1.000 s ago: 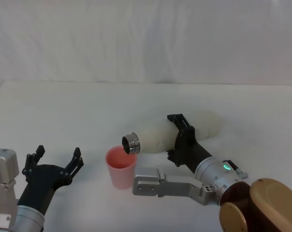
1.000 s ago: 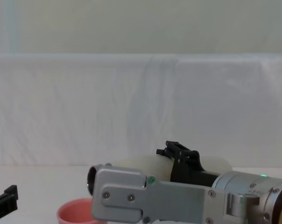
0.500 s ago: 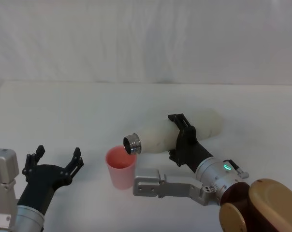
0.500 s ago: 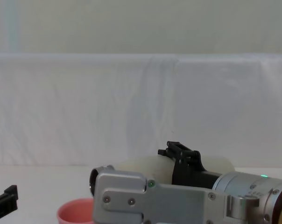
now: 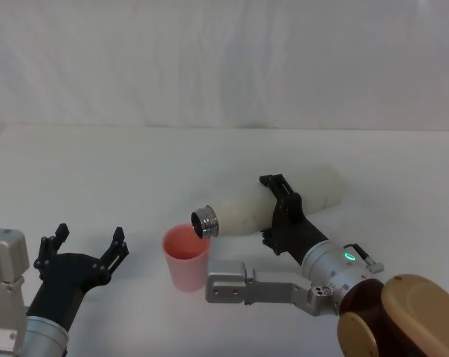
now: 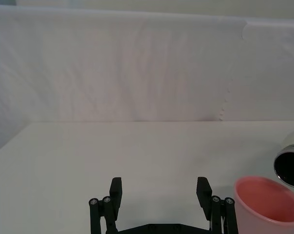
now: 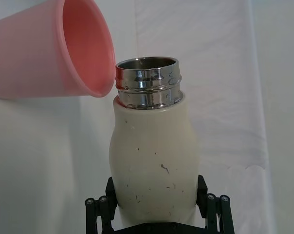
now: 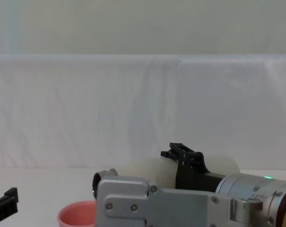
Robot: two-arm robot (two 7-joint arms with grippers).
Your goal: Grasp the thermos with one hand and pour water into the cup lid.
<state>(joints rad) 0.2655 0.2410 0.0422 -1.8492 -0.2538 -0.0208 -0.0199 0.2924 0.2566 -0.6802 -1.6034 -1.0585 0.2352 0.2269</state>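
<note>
You have a white table [image 5: 135, 171] running back to a white cloth backdrop [image 5: 224, 59]; the cloth [image 6: 137, 68] hangs creased, with a seam down it near one side.

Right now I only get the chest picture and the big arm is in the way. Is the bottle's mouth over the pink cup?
Observer: Yes. In the head view the thermos lies tipped on its side, and its steel mouth sits over the rim of the cup lid.
Operator: Who's holding it?
Observer: The right gripper. Its wrist view shows a black finger on each side of the cream body, shut on it.
Operator: Is there water in the cup yet?
Observer: I can't tell. The left wrist view looks at the cup from the side, and no stream shows at the mouth.
Operator: And the other hand?
Observer: The left gripper is open, parked beside the cup, touching nothing.
</note>
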